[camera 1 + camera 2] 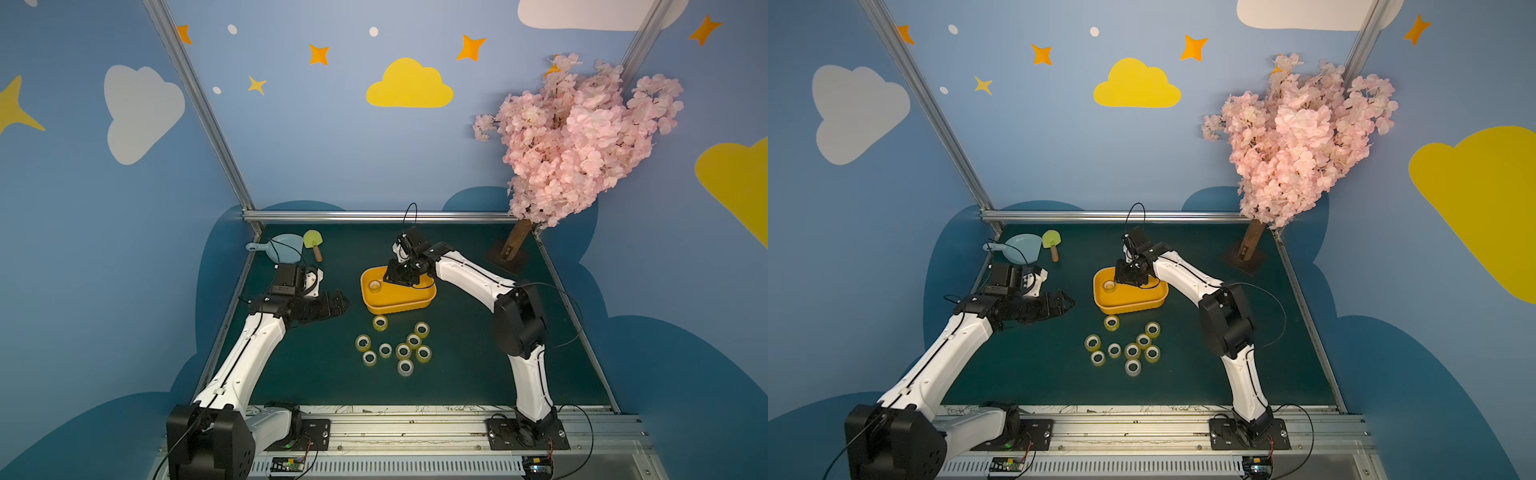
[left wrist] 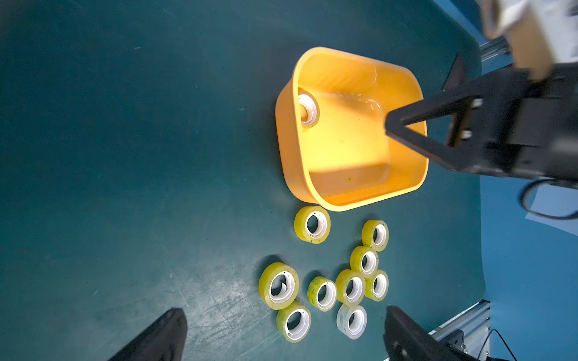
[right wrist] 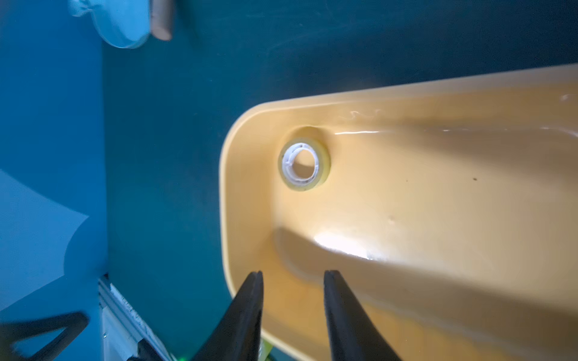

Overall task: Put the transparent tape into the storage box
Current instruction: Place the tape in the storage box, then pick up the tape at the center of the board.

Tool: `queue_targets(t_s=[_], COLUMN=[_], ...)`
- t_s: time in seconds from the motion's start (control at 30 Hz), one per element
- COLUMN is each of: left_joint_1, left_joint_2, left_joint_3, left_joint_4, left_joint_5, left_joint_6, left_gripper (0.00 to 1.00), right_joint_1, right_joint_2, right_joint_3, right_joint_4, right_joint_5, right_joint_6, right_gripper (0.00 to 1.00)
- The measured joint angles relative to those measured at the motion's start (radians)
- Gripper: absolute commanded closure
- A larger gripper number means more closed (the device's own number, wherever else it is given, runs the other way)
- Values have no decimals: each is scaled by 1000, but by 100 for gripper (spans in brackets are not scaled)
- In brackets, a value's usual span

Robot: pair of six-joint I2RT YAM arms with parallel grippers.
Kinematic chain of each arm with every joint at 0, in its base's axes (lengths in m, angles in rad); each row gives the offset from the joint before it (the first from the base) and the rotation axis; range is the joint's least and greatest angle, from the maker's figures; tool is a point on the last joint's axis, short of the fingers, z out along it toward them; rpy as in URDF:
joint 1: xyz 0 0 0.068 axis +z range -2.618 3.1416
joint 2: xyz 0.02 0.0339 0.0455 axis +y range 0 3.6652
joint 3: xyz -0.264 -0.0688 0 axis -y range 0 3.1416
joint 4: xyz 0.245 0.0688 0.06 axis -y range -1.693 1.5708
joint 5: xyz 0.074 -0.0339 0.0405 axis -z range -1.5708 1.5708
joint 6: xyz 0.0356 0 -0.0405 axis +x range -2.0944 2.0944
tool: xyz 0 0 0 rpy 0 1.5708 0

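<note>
Right fingers [image 3: 247, 312] apart (seemingly empty), left fingers [image 2: 156, 337] wide, box [image 2: 284, 150]: one tape [image 3: 304, 162], nine outside

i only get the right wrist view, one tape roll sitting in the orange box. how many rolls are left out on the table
observer: Nine tape rolls lie on the green table, all on the robot's side of the storage box.
operator: ok is the left tool holding one
observer: No. The left tool is open and empty, off to the left of the box and apart from it.
</note>
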Motion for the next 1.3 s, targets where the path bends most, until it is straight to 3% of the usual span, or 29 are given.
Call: queue_targets(t_s=[0.53, 0.7, 0.77, 1.0, 1.17, 1.3], left_joint_1=[-8, -8, -10, -24, -28, -29], left_joint_2=[38, 37, 40, 45, 48, 110], left_joint_3=[-1, -2, -2, -2, -2, 70], left_joint_4=[38, 43, 43, 43, 43, 3], left_joint_5=[95, 95, 95, 84, 76, 58], left_joint_6=[-16, -16, -16, -19, -19, -5], left_gripper=[0, 0, 0, 0, 0, 0], right_joint_1=[6, 6, 6, 6, 6, 6], right_joint_2=[-595, -780, -842, -964, -986, -985], right_joint_3=[-554, -700, -759, -970, -1025, -1038], right_joint_4=[-20, -32, -34, -13, -10, -1], right_joint_5=[64, 59, 61, 73, 83, 92], right_joint_6=[-117, -165, -172, -161, -148, -141], right_gripper=[61, 56, 49, 41, 34, 34])
